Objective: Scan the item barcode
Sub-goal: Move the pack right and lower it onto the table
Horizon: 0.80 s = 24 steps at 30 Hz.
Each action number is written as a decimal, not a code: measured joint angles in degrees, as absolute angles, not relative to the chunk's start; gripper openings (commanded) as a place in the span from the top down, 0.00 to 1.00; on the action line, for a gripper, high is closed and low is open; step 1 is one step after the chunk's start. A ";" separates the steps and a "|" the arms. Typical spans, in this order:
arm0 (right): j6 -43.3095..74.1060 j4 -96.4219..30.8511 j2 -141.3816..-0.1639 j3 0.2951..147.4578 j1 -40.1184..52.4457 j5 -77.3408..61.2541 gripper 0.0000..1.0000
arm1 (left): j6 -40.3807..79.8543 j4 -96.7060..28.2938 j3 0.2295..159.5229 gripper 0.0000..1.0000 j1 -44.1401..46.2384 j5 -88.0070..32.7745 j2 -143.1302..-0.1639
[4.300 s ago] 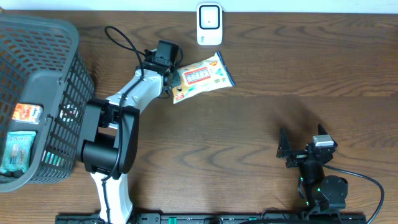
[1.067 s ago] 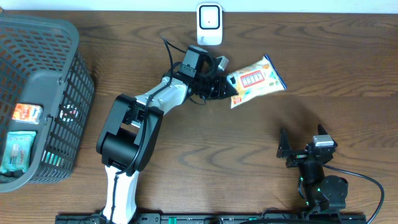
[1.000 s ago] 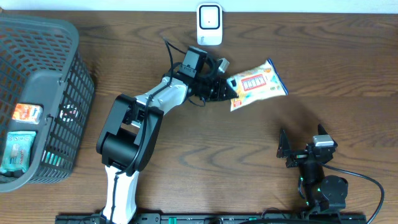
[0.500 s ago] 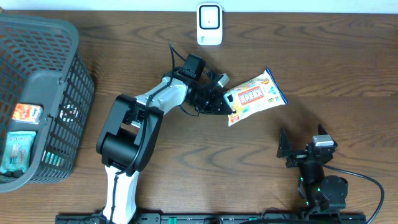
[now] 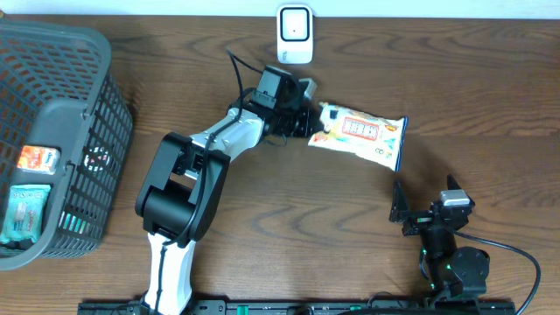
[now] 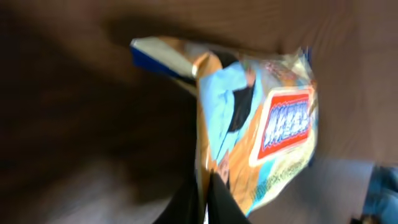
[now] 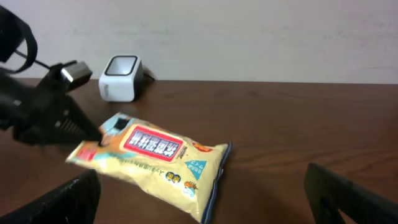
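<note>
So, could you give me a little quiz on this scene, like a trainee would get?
1. True or false: the left gripper is shut on the bag.
2. Where is the scanner? A: under the bag. B: at the table's far edge, apart from the bag. C: held between two fingers.
3. Fill in: the right gripper is ___ and holds nothing.

Key: 1 true; 2 B; 3 open.
</note>
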<state>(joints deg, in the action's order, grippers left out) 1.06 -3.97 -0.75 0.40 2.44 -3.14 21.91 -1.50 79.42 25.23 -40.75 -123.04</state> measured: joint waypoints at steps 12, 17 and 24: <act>1.06 -3.97 -0.75 0.40 2.44 -3.14 0.01 | 31.35 -0.58 79.42 0.92 25.52 -39.86 -123.04; 1.06 -3.97 -0.75 0.40 2.44 -3.14 0.01 | 31.75 -1.91 79.42 0.92 27.09 -39.64 -123.04; 1.06 -3.97 -0.75 0.40 2.44 -3.14 0.01 | 31.77 -2.59 79.42 0.92 31.05 -36.56 -123.04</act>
<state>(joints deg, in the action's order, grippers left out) 1.06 -3.97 -0.75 0.40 2.44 -3.14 31.77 -2.59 79.42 31.05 -36.56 -123.04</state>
